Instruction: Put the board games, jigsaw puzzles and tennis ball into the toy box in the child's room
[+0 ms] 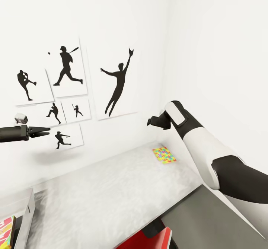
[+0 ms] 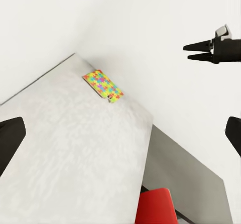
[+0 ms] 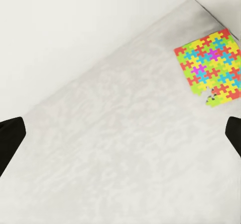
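A jigsaw puzzle (image 1: 164, 155) lies flat on the table (image 1: 104, 193), at the far end, close to the corner where the two white walls meet. Seen along my right fingers, the puzzle (image 3: 212, 68) is a bright patchwork of yellow, red, blue, green and pink pieces, with a ragged gap at one corner. Seen along my left fingers, the same puzzle (image 2: 103, 85) sits near the table's far edge, with bare pale tabletop all around it.

My right gripper (image 1: 150, 121) hangs in the air above the table, up and toward me from the puzzle, not touching it; its dark fingertips (image 3: 11, 138) stand wide apart with nothing between them. My left gripper (image 1: 47, 131) hovers well away from the puzzle, level and pointing toward the right arm; its two dark prongs are spread a little and hold nothing.

At the table's near end, far from the puzzle, stands the toy box (image 1: 26, 213) with a red printed board game (image 1: 6, 229) inside it. On the wall behind the table hang black sports prints (image 1: 118, 81). Below the table's front edge shows a red chair (image 1: 149, 239).
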### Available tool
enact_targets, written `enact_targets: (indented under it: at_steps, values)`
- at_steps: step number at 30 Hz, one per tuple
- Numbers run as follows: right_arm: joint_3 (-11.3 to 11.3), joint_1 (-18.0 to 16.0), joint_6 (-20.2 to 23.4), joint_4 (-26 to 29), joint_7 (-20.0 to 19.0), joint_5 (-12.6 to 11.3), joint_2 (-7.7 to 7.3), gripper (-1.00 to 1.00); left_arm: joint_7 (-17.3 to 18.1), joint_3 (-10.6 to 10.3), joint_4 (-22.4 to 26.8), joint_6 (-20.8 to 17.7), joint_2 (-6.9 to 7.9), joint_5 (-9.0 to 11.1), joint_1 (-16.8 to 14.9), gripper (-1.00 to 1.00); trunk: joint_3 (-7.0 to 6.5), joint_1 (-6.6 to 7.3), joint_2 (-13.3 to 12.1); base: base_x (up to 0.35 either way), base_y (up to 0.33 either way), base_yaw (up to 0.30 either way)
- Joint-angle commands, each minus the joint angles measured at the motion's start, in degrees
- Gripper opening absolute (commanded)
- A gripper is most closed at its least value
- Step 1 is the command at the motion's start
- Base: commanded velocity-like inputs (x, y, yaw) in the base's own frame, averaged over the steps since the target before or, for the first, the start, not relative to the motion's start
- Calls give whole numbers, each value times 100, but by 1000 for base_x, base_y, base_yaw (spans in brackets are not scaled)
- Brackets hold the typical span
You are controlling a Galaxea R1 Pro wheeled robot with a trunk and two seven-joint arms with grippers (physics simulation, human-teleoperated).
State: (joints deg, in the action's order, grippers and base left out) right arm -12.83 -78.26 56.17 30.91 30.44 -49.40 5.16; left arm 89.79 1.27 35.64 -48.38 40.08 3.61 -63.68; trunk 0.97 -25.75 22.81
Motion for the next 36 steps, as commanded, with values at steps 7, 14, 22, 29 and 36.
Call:
enact_targets:
  at_steps: [7,14,22,29,36]
  values:
    - [-20,-26,18,18,53,-61,24,100,21,-44,62,-192,-394,2,-4,100,72,-3,11,0,0,0]
    - [-18,-91,71,20,49,-55,52,100,21,-190,249,-387,-906,-1,-4,100,137,-3,11,0,0,0]
    - [-39,-225,94,20,35,-45,9,100,21,-493,641,-519,-1657,-1,-4,100,212,-3,11,0,0,0]
    - [-51,-400,102,23,20,-39,-19,100,21,-838,1228,-816,-1995,10,-4,100,278,-3,11,0,0,0]
    - [-52,-445,101,30,16,-35,17,100,21,-930,1444,-950,-2036,8,-4,100,344,-3,11,0,0,0]
